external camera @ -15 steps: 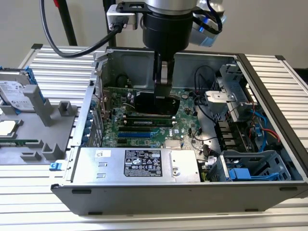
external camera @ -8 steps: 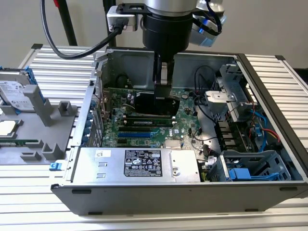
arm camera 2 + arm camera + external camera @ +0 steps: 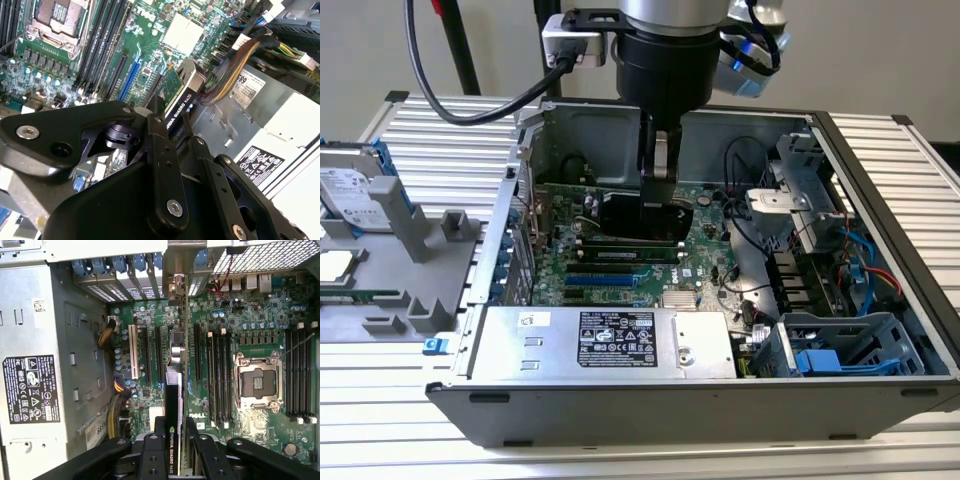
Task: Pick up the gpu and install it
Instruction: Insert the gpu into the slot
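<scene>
Clearly the gripper point(image 3: 172, 442) is clenched on the gpu point(image 3: 173, 390): in the first wrist view its black fingers point(image 3: 151, 455) pinch the card from both faces along its upper edge, and the card hangs on edge straight below them. In the exterior view the gripper point(image 3: 660, 185) is sunk into the open computer case point(image 3: 880, 200), with the gpu point(image 3: 620, 220) low over the motherboard point(image 3: 710, 250). Directly beneath the card run the long expansion slots point(image 3: 159, 352), parallel to it. Whether its connector edge has entered one cannot be told. At the card's far end, away from the fingers, stands the case's rear bracket frame point(image 3: 150, 275). Off one face lie the memory slots point(image 3: 220, 375) and the bare processor socket point(image 3: 256, 382). Off the other face are a cable bundle point(image 3: 112, 410) and the power supply point(image 3: 30, 390). The risk, as I judge it, is misalignment. If the card sits a little to one side of its slot or leans, downward pressure would load the slot wall or the board rather than seat the contacts. The far end could also catch on the rear frame, and since the pinch is on a thin edge, the card might slide up between the fingers under that load.
</scene>
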{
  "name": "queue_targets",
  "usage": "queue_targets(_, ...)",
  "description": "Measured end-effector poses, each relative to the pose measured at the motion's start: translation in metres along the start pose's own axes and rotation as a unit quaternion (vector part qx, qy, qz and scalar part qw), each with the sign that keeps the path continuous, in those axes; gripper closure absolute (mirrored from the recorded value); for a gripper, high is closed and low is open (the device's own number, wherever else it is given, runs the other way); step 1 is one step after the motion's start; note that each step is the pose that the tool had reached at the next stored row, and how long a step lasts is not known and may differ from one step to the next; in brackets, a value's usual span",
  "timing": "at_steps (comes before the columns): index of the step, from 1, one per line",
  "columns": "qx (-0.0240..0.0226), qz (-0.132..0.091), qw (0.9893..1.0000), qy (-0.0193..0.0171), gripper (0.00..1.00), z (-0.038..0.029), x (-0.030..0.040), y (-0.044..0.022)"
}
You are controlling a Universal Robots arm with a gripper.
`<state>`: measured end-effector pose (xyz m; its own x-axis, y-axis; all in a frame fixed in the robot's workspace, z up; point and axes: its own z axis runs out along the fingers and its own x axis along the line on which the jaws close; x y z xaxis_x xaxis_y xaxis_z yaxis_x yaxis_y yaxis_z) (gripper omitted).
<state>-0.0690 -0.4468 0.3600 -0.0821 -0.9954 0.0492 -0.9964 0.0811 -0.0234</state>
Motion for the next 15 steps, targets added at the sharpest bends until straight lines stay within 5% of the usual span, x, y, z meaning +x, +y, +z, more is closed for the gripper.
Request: queue_targets(15,0.0,0.0,1.0,0.0003,1.0,0.0042,-0.0002,0.0001)
